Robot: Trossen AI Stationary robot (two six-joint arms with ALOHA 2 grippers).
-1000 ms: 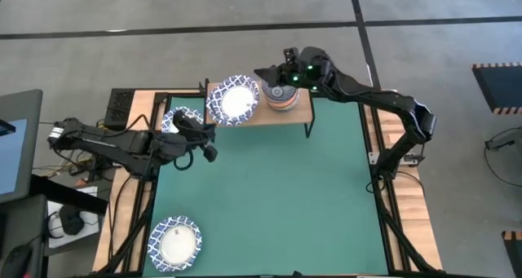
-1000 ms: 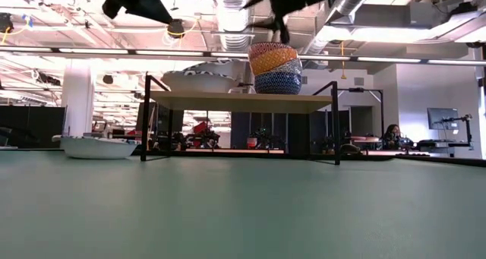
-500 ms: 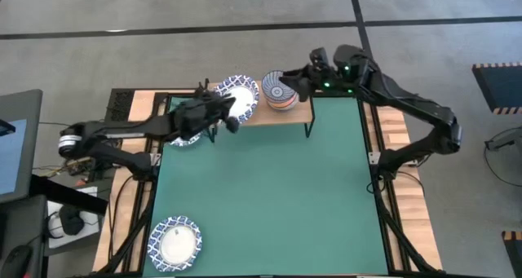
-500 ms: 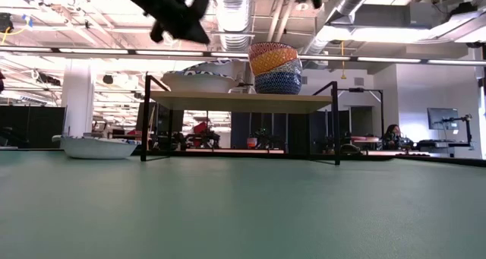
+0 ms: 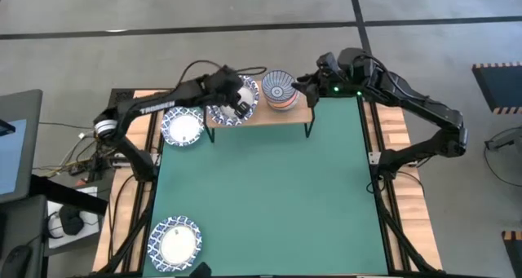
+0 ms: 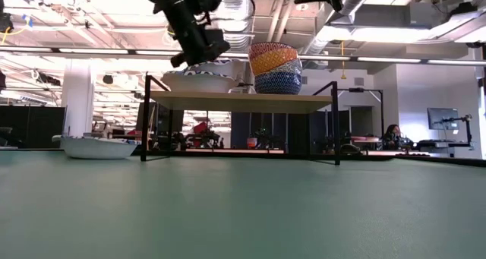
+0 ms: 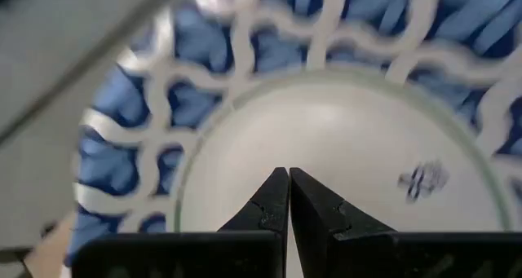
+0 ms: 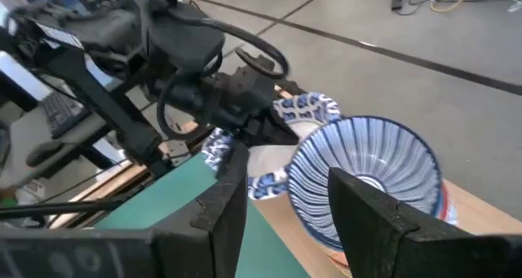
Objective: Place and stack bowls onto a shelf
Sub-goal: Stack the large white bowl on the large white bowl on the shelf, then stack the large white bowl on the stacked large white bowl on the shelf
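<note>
A blue-lattice bowl [image 5: 222, 115] with a white centre [image 7: 342, 123] sits on the left half of the wooden shelf [image 5: 265, 115]. My left gripper [image 5: 236, 100] is shut and hangs just over that centre; the low view shows no gap between the left gripper [image 6: 199, 50] and the bowl's rim [image 6: 199, 80]. A stack of small bowls [image 6: 275, 67] stands on the shelf's right half, with the ray-patterned bowl [image 5: 280, 89] on top. My right gripper [image 5: 308, 86] is open, above and to the right of that stack [image 8: 367, 168].
One lattice bowl [image 5: 181, 128] rests on the table just left of the shelf and also shows in the low view [image 6: 99, 146]. Another lattice bowl [image 5: 175, 242] lies at the near left corner. The green mat [image 5: 269, 196] spreads in front of the shelf's black legs [image 6: 144, 118].
My left gripper has swung from the mat near the shelf's left end toward the far edge and rightward, descending until it is over the lattice bowl on the shelf. My right gripper has drawn back from above the small-bowl stack toward the table's right. No bowl has moved.
</note>
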